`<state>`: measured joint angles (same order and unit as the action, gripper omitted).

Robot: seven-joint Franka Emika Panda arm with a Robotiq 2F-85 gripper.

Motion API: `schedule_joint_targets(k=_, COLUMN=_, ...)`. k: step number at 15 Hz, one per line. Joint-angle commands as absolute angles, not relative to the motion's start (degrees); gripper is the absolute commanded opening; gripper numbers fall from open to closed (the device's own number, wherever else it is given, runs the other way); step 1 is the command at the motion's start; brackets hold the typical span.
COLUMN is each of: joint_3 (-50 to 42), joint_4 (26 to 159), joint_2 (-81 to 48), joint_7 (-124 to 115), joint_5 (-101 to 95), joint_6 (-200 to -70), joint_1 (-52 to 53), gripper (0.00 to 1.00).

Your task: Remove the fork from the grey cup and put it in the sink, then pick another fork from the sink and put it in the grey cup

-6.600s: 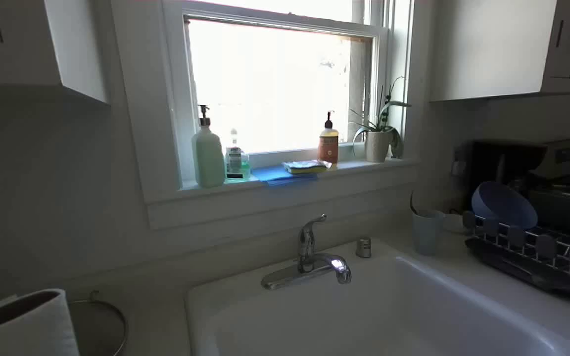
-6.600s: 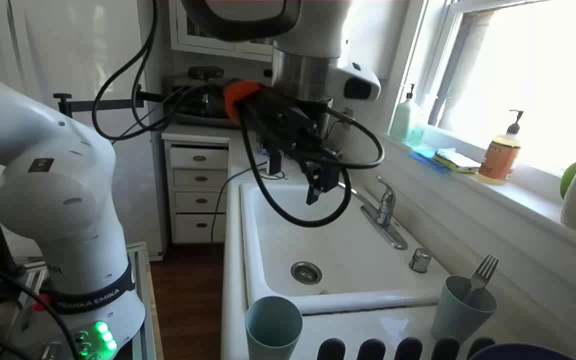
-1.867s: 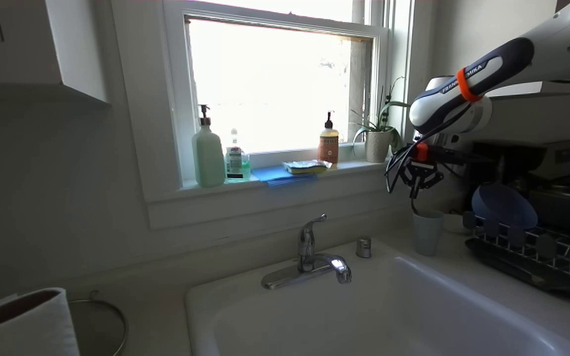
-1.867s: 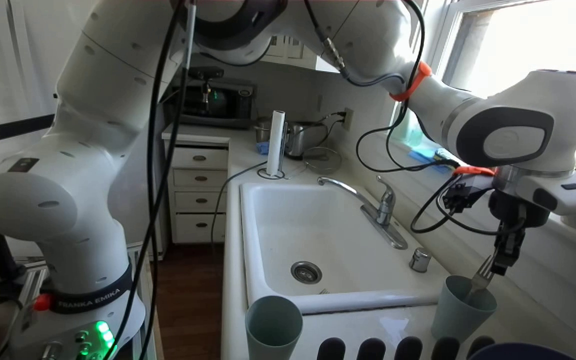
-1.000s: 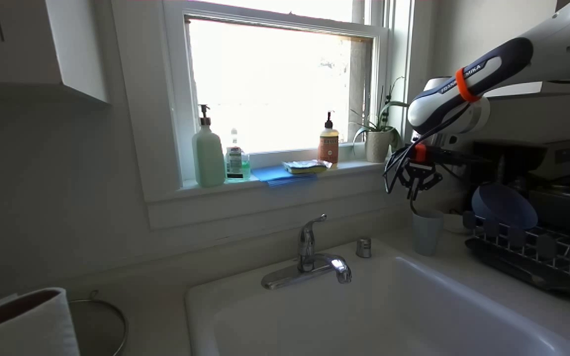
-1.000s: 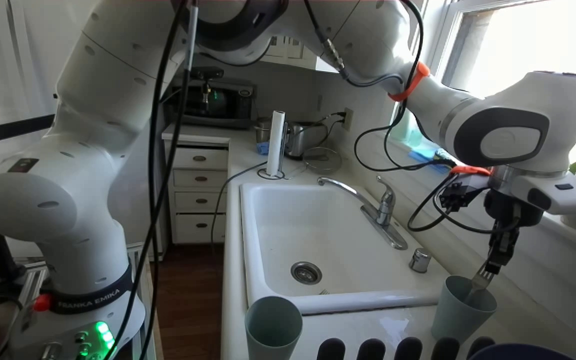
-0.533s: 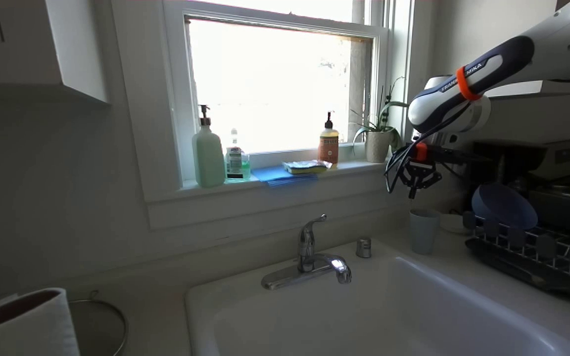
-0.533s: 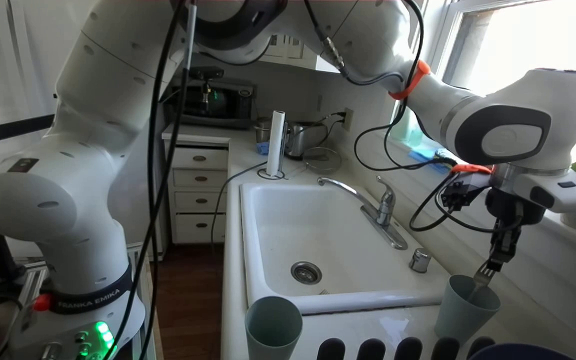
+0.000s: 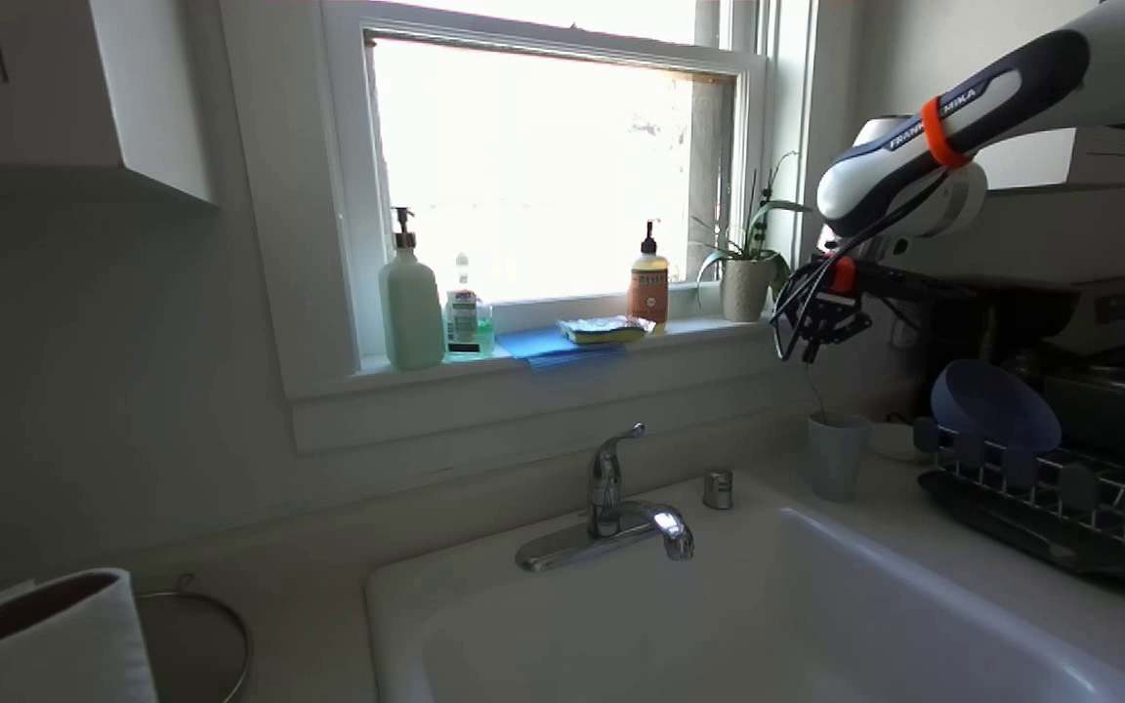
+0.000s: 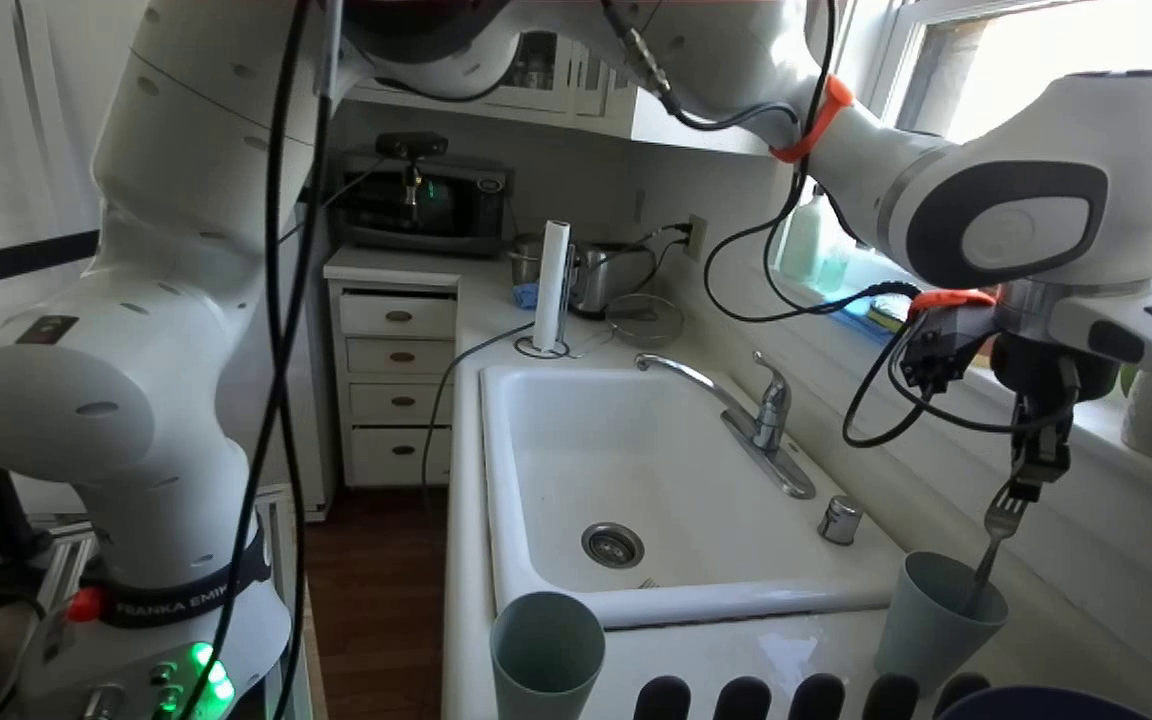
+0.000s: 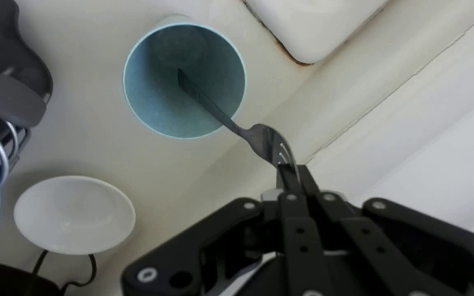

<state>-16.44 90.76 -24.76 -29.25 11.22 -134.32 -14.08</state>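
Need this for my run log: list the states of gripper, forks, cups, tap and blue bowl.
Gripper: shut on the tines of the fork
Fork: held at a slant, handle end inside the grey cup
Grey cup: standing, mouth up
Second fork: in the sink, mostly hidden
Tap: no water seen running
Other cup: standing, mouth up
Blue bowl: tilted

Your arm (image 10: 736, 60) arches up and over, its wrist (image 10: 1046, 190) bent downward; your gripper (image 11: 294, 167) points down, jaws pinched close together.
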Motion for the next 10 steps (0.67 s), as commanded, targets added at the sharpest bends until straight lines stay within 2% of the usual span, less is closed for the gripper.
schedule_joint_targets(k=1, joint_3=-15.0, joint_4=100.8, joint_2=-14.0, joint_7=-23.2, joint_5=11.9, joint_6=-140.7, joint_1=-13.9, gripper=0.01)
schedule_joint_targets(k=6, joint_3=-13.4, joint_4=107.6, joint_2=-4.2, joint_7=-17.2, joint_5=14.4, joint_6=-143.5, joint_1=-14.0, gripper=0.01)
schedule_joint_targets(k=10, joint_3=-11.8, joint_4=111.0, joint_2=2.7, joint_7=-11.1, joint_5=24.3, joint_6=-139.0, joint_1=-13.6, gripper=0.01)
